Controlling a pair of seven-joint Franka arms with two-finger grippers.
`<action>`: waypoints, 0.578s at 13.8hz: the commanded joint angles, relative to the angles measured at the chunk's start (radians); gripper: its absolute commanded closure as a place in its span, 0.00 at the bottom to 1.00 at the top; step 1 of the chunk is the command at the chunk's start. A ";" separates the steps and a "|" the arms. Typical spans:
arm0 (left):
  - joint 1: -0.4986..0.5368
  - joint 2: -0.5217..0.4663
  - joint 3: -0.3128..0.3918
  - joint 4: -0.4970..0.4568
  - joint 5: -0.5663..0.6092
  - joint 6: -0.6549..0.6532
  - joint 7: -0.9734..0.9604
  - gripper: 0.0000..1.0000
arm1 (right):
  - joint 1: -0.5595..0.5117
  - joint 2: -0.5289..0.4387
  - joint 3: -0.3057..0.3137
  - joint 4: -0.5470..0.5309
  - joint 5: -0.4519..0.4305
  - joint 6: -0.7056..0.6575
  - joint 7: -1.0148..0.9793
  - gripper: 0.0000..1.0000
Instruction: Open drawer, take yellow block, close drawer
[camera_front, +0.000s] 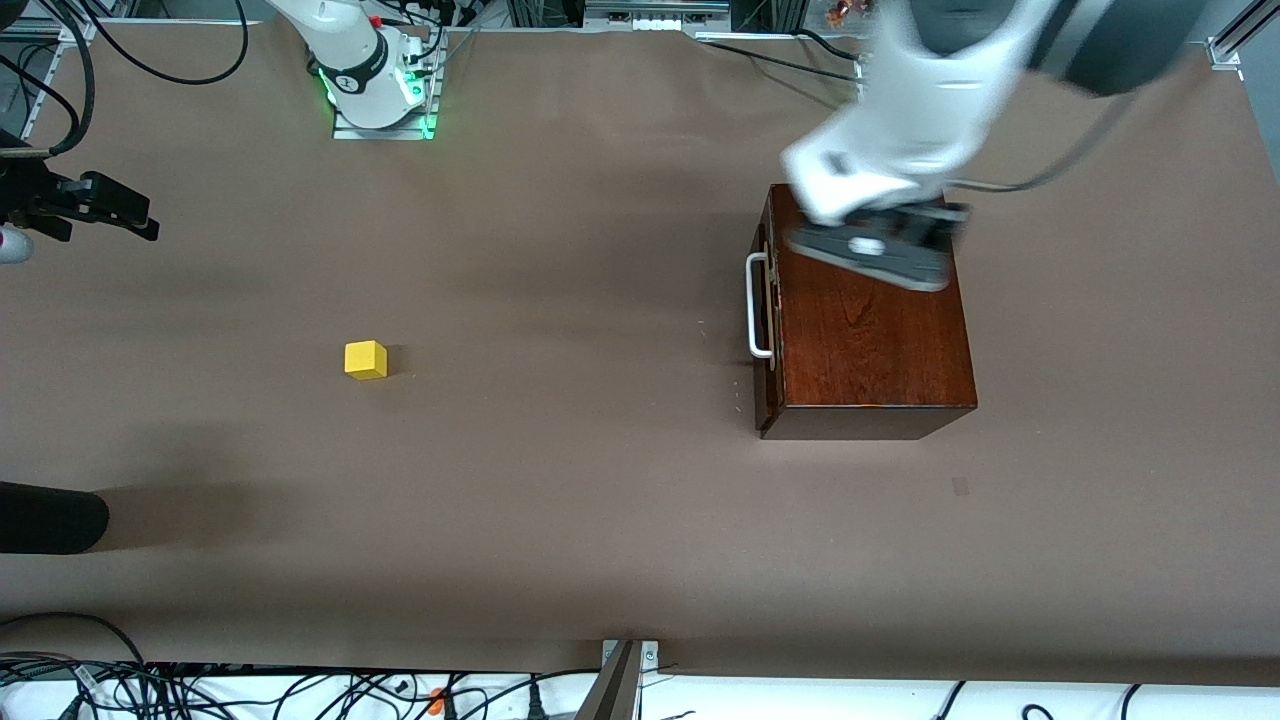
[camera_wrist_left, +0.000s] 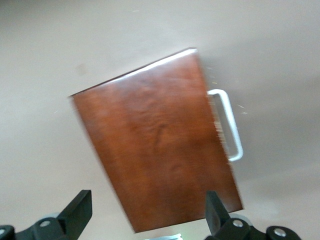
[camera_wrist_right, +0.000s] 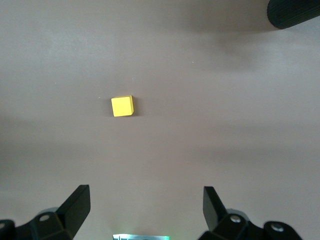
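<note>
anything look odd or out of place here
Only the yellow block: it sits on the bare table toward the right arm's end, well apart from the wooden box, whose drawer looks shut.

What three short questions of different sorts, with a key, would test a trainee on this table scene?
1. True or false: the drawer is shut.
2. Where does the yellow block lie? A in the drawer; B on the bare table; C on top of the wooden box.
3. Fill in: the left gripper hangs open over the ____.

Key: 1 true. 2 B, toward the right arm's end, with the open right gripper above the table near it. 3 wooden box.
</note>
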 joint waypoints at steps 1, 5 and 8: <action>0.113 -0.075 -0.004 -0.071 -0.029 -0.006 -0.025 0.00 | -0.019 -0.016 0.019 -0.005 -0.005 -0.008 0.006 0.00; 0.253 -0.151 0.030 -0.221 -0.081 0.116 -0.008 0.00 | -0.019 -0.016 0.019 -0.005 -0.005 -0.008 0.006 0.00; 0.253 -0.272 0.125 -0.408 -0.173 0.235 0.072 0.00 | -0.019 -0.016 0.021 -0.005 -0.006 -0.008 0.006 0.00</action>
